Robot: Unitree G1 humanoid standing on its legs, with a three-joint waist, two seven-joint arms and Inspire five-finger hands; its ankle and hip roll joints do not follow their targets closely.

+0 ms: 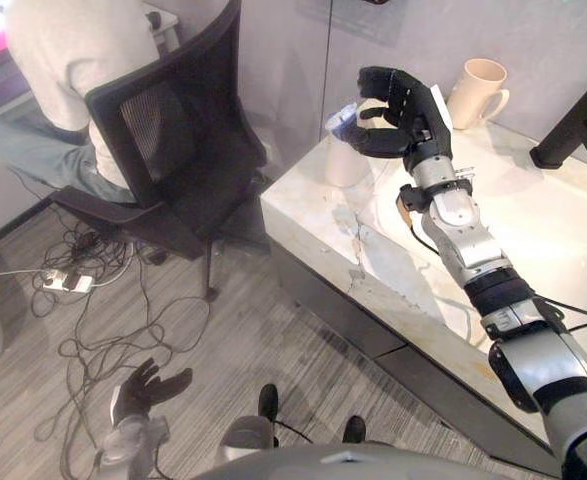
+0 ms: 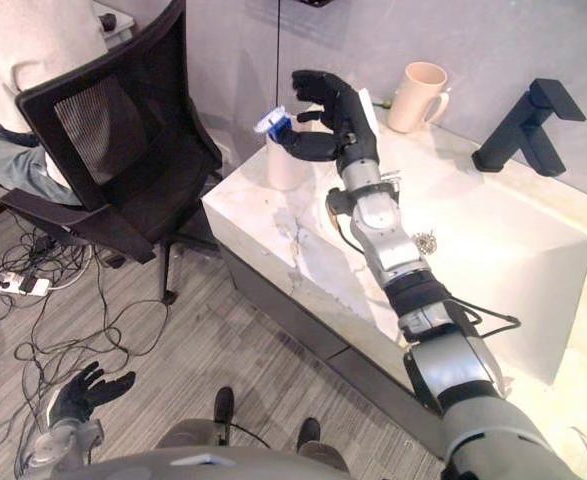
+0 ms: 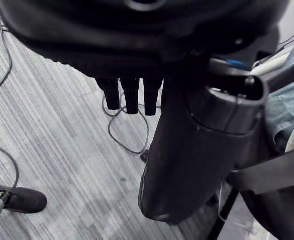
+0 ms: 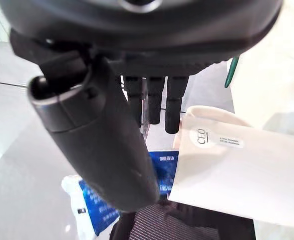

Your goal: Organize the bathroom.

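A white cup (image 2: 285, 165) stands at the near left corner of the marble counter (image 2: 303, 260). A blue and white tube (image 2: 273, 124) sticks up out of it. My right hand (image 2: 343, 115) hovers just right of the cup's top, fingers spread and relaxed, with the thumb close beside the tube and not closed on it. The right wrist view has the tube (image 4: 162, 175) and the pale cup (image 4: 237, 165) past the straight fingers. My left hand (image 1: 143, 392) hangs low over the floor, open and holding nothing.
A cream mug (image 2: 418, 95) stands at the back of the counter, and a black faucet (image 2: 521, 125) rises over the sink basin (image 2: 513, 260). A person sits in a black office chair (image 1: 173, 150) to the left. Cables and a power strip (image 1: 68, 281) lie on the floor.
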